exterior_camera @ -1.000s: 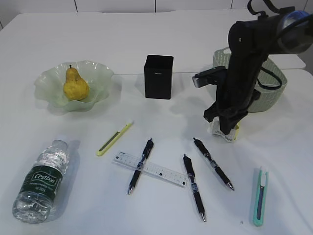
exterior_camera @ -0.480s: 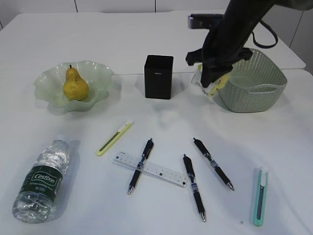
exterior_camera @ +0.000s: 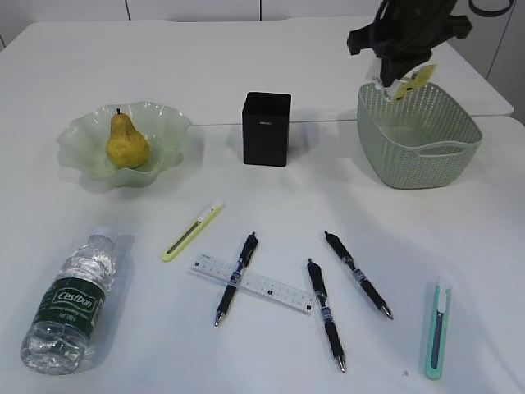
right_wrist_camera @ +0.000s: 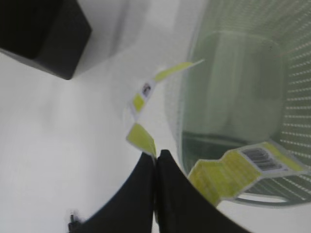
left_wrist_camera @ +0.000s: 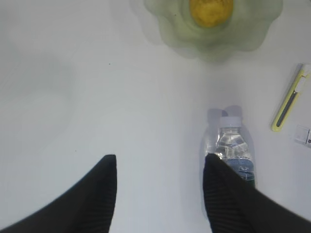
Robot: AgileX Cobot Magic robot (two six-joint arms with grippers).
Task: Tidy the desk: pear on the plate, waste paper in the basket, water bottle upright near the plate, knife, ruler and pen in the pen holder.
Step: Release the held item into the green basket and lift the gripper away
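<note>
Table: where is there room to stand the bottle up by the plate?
Bare table lies between the plate and the bottle, and between the plate and the black holder. It gets crowded right of the bottle, around the yellow knife, ruler and pens.

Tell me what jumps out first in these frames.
The right gripper, its jaws pinched shut on a yellow-and-white strip of waste paper, hangs high by the left front rim of the green basket at upper right. At front left a water bottle lies on its side; the pear already sits on the wavy glass plate.
</note>
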